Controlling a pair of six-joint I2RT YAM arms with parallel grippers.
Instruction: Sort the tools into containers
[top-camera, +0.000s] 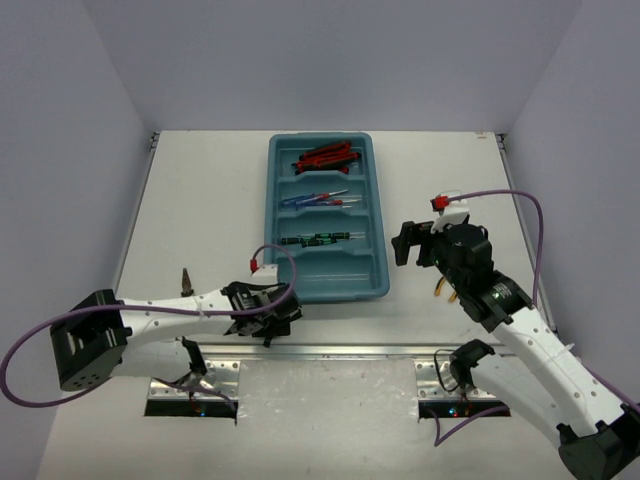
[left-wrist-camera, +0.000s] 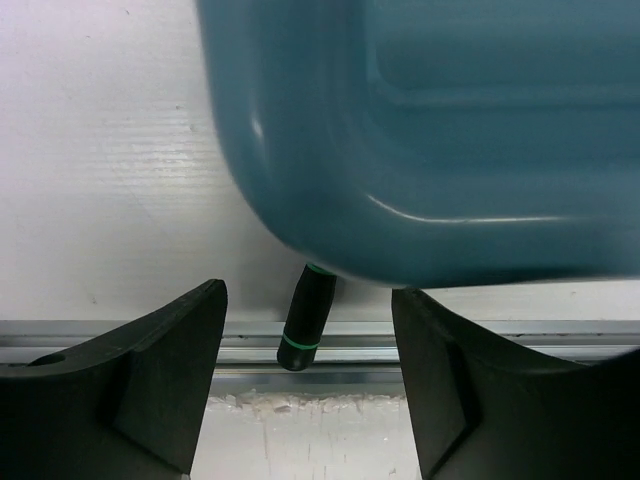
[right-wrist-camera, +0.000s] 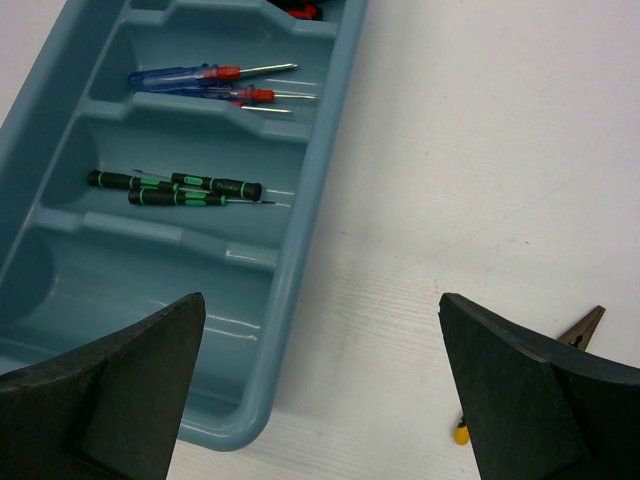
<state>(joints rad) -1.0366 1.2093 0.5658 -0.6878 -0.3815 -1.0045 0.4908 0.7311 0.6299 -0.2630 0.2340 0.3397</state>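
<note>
Looking at the near edge first: the left gripper (left-wrist-camera: 308, 300) sits low by the metal rail (left-wrist-camera: 100, 335), jaws spread, with one stray black-green screwdriver (left-wrist-camera: 305, 320) right between them. Neither finger touches it, there's a gap on both sides. Its handle end lies over the rail and the rest disappears at the near-left corner of the teal tray (left-wrist-camera: 330, 200), can't tell if it's under the rim or just beside it.

Over on the right side, the right gripper (right-wrist-camera: 320, 305) hangs above the table (right-wrist-camera: 480, 150) just beside the tray's right wall, jaws wide apart, holding nothing. The yellow-handled pliers (right-wrist-camera: 582, 328) lie on the table near it, half hidden behind its right finger.

Further in, tray-wise: the thin black-green screwdrivers (right-wrist-camera: 175, 188) are in the second compartment from the front, blue and red-handled screwdrivers (right-wrist-camera: 215, 82) in the next one, and red-black utility knives (top-camera: 325, 157) in the farthest.
</note>
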